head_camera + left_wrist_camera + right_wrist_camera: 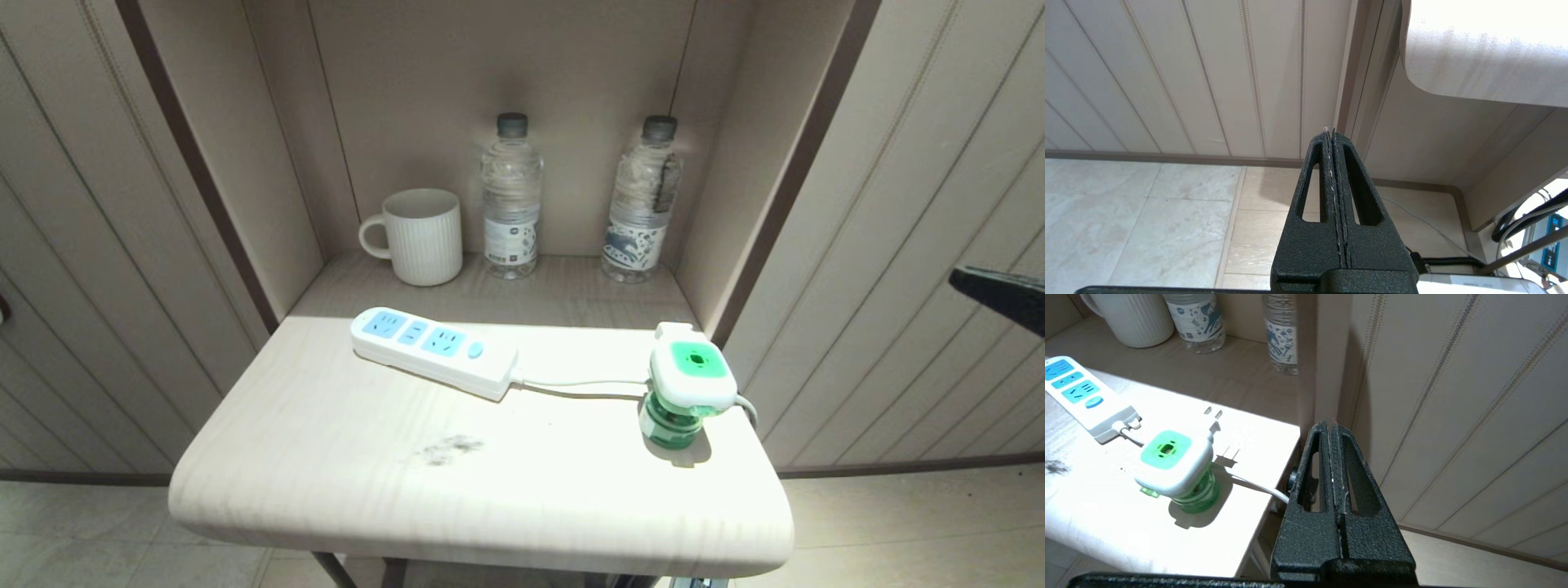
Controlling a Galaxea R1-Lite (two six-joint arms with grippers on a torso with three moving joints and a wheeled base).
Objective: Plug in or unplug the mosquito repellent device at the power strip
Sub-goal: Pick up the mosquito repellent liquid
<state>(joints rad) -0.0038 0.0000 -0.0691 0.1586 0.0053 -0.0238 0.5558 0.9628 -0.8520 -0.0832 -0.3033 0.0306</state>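
Observation:
The mosquito repellent device (690,390) stands upright near the table's right edge, white head with a green patch over a green bottle, its two plug prongs bare. In the right wrist view the device (1173,467) is unplugged. The power strip (433,351) lies flat to its left with nothing in its sockets; its white cord (580,384) runs past the device. My right gripper (1329,426) is shut and empty, off the table's right side, and shows as a dark tip (992,292) at the head view's right edge. My left gripper (1329,131) is shut, low beside the table, over the floor.
At the back of the niche stand a white ribbed mug (420,237) and two clear water bottles (512,196) (643,200). Panelled walls close in both sides. A dark smudge (447,447) marks the tabletop (326,474), whose front edge is rounded.

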